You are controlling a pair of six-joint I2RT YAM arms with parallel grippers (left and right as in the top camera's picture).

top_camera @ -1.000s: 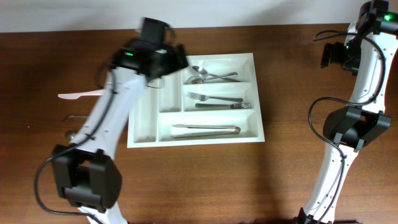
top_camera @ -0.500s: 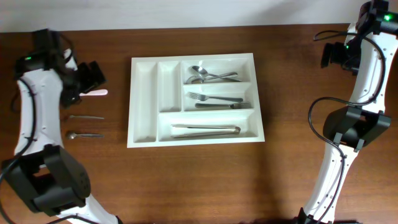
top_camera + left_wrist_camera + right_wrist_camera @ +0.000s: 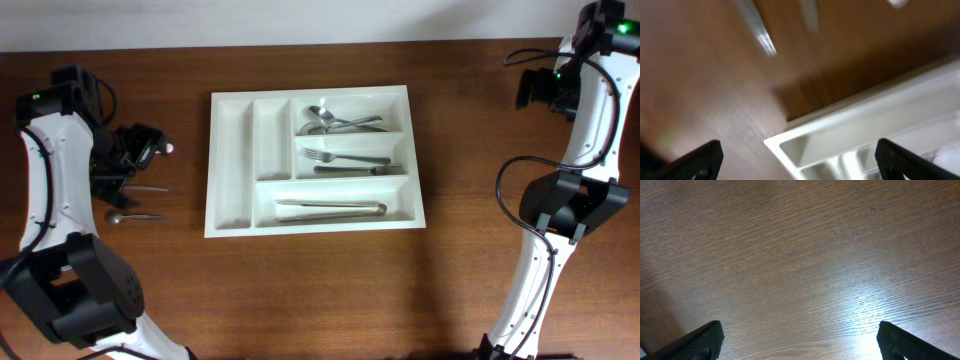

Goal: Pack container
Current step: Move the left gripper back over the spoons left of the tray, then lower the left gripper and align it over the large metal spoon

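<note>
The container (image 3: 231,165), a white cutlery tray, lies in the middle of the table. It holds spoons (image 3: 335,121), forks (image 3: 345,157) and tongs (image 3: 330,208); its two narrow left compartments are bare. My left gripper (image 3: 125,168) hovers open left of the tray, over loose cutlery. The blurred left wrist view shows the left gripper (image 3: 800,156) open, with a tray corner (image 3: 835,137) below it. My right gripper (image 3: 540,90) is raised at the far right. In its wrist view the right gripper (image 3: 800,340) is open over bare wood.
On the table left of the tray lie a thin metal utensil (image 3: 146,187), a small spoon (image 3: 135,216) and a white handle tip (image 3: 168,149) sticking out from under the left gripper. Two metal tips (image 3: 760,32) show blurred in the left wrist view.
My left arm has swung from over the tray's top-left corner out to the left side of the table and come down over the loose cutlery. The right arm has not moved.
</note>
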